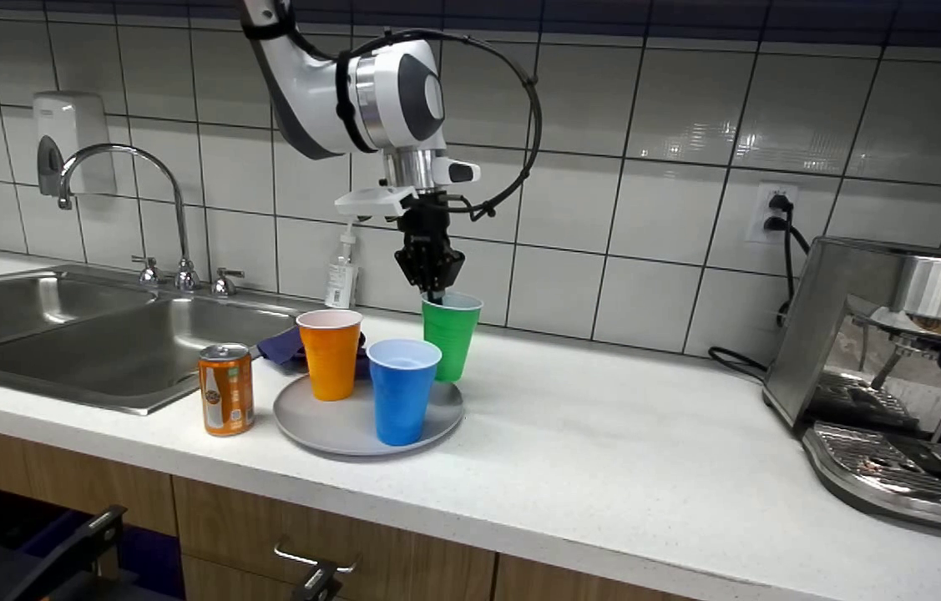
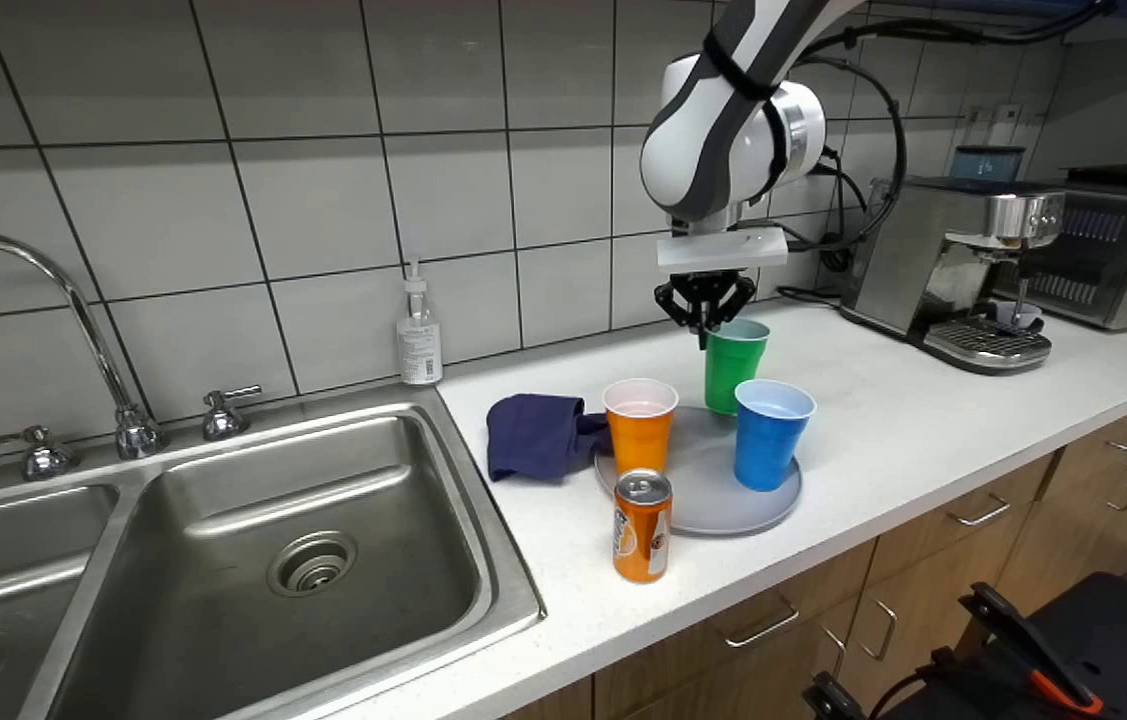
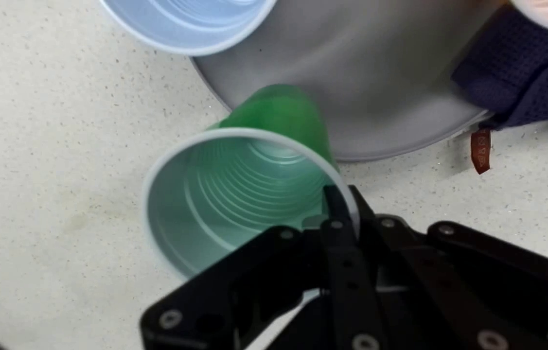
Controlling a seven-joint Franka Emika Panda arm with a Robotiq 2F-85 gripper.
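My gripper [image 1: 435,295] is shut on the rim of a green cup [image 1: 452,342]. In the wrist view the gripper [image 3: 346,201] has one finger inside the cup [image 3: 281,112] and one outside. The cup is slightly tilted, its mouth up, with its base by the edge of a grey plate [image 3: 376,129]. I cannot tell whether the base touches anything. A blue cup [image 1: 403,401] and an orange cup [image 1: 331,359] stand upright on the plate [image 1: 324,424]. Both also show in an exterior view, blue [image 2: 768,445] and orange [image 2: 638,435], and partly in the wrist view.
An orange can [image 1: 226,396] stands left of the plate. A dark purple cloth [image 2: 535,438] lies by the plate. A double sink with a tall faucet [image 1: 123,150] is at the left. A soap bottle [image 2: 419,345] stands by the tiled wall. A coffee machine [image 2: 908,265] stands at the right.
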